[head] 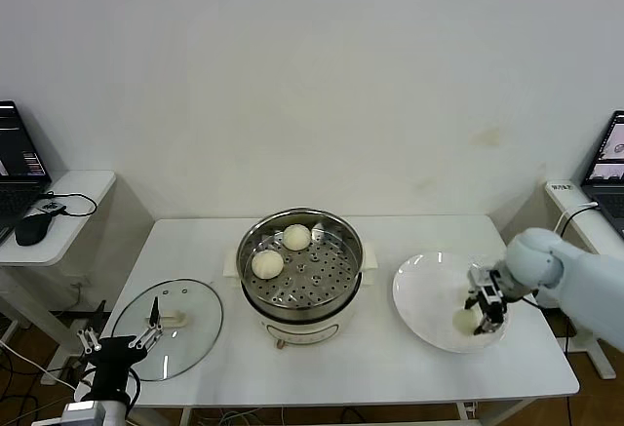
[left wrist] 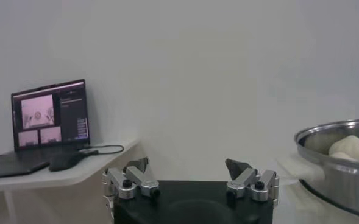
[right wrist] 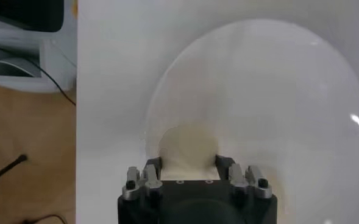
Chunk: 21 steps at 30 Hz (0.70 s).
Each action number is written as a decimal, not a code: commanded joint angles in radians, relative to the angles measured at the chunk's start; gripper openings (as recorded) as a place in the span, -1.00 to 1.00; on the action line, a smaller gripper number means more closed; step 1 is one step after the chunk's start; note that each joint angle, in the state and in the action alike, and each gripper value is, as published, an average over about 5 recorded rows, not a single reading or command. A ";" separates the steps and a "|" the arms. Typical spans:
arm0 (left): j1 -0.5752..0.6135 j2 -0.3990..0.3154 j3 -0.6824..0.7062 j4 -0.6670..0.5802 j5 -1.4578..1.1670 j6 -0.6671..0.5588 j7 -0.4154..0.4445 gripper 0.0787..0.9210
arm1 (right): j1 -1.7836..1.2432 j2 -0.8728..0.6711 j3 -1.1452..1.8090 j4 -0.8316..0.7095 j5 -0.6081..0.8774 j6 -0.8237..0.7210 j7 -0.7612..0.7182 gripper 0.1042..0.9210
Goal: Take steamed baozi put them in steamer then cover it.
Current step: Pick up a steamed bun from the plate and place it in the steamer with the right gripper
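While right hand (right wrist: pixel 188 165) straddles a plate (right wrist: pixel 277 97) baozi (right wrist: pixel 188 146), pinch unclear | left hand (left wrist: pixel 188 176) spread, off counter (head: pixel 390 367) | baozi half hidden.

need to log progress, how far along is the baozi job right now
Two baozi already sit on the perforated tray of the steamer. The right tool is down on the white plate with its fingers either side of a third baozi; whether it grips yet is unclear. The cover lies on the table beside the steamer, near the open left tool. Covering remains.
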 commanded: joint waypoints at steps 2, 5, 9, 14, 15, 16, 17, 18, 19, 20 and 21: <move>0.002 0.004 -0.002 -0.006 -0.004 -0.002 0.001 0.77 | 0.423 0.078 -0.135 -0.008 0.158 -0.009 0.006 0.16; 0.002 0.004 -0.004 -0.012 -0.004 -0.002 0.001 0.77 | 0.532 0.156 -0.191 -0.011 0.207 -0.022 0.023 0.16; 0.001 0.002 -0.005 -0.011 -0.004 -0.002 0.001 0.77 | 0.610 0.281 -0.239 -0.010 0.255 -0.029 0.054 0.18; 0.005 -0.002 -0.013 -0.016 -0.005 -0.003 0.001 0.77 | 0.620 0.415 -0.290 0.017 0.290 -0.009 0.109 0.20; 0.005 -0.003 -0.016 -0.016 -0.006 -0.004 0.001 0.77 | 0.614 0.438 -0.295 0.023 0.292 -0.003 0.119 0.20; 0.005 -0.003 -0.018 -0.014 -0.006 -0.004 0.001 0.77 | 0.608 0.459 -0.297 0.027 0.294 0.004 0.129 0.20; 0.006 -0.005 -0.021 -0.013 -0.006 -0.004 0.001 0.77 | 0.601 0.484 -0.301 0.030 0.295 0.013 0.139 0.20; 0.006 -0.006 -0.023 -0.013 -0.006 -0.004 0.001 0.77 | 0.594 0.508 -0.306 0.029 0.295 0.022 0.148 0.20; 0.006 -0.007 -0.024 -0.012 -0.006 -0.004 0.000 0.77 | 0.587 0.531 -0.313 0.027 0.295 0.032 0.157 0.20; 0.007 -0.008 -0.026 -0.013 -0.006 -0.004 0.000 0.77 | 0.579 0.554 -0.322 0.022 0.293 0.045 0.165 0.20; 0.007 -0.010 -0.028 -0.015 -0.007 -0.004 0.000 0.77 | 0.570 0.576 -0.332 0.016 0.290 0.060 0.171 0.20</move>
